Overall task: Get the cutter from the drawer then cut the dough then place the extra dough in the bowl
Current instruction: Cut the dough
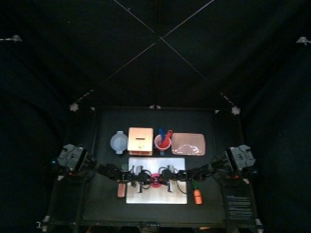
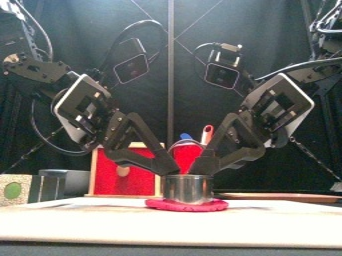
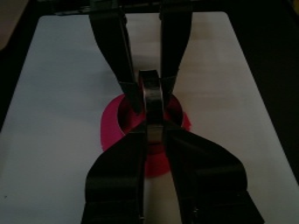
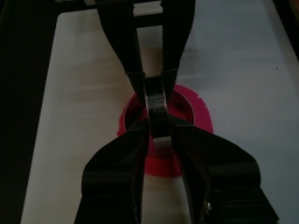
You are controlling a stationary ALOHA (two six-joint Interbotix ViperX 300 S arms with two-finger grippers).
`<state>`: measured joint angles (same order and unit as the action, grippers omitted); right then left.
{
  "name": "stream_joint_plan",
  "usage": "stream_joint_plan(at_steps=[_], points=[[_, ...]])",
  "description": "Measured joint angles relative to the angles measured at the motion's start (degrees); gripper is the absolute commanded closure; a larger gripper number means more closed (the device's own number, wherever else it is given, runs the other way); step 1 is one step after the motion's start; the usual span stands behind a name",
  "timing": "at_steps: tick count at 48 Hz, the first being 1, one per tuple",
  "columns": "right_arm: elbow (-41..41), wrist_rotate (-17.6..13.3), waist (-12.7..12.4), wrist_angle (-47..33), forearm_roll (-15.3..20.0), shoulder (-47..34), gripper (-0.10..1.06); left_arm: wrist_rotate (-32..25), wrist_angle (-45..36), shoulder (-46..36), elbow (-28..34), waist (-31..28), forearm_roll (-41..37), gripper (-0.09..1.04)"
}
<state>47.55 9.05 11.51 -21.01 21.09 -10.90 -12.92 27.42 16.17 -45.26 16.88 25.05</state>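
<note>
Both arms meet over the middle of the white cutting board (image 2: 80,215). The left gripper (image 2: 166,172) and right gripper (image 2: 211,168) are each pinched tight on the round metal cutter (image 2: 190,188), one from each side, jaws angled down. They grip the handle, not the rim. The cutter stands upright on the flat pink dough disc (image 2: 187,206), with dough showing around its base. Behind the board, left to right: blue-grey bowl (image 1: 118,141), pale wooden box with red drawer front (image 1: 141,139), red cup (image 1: 162,138) holding toy knives, flat pink tray (image 1: 191,143).
</note>
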Motion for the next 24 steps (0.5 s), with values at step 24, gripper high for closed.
stream_joint_plan(at_steps=[24], points=[[-0.4, -0.3, -0.2, 0.5, -1.5, 2.8, 0.27, 0.0, -1.7, -4.0, -1.4, -1.0, -3.1, 0.33]])
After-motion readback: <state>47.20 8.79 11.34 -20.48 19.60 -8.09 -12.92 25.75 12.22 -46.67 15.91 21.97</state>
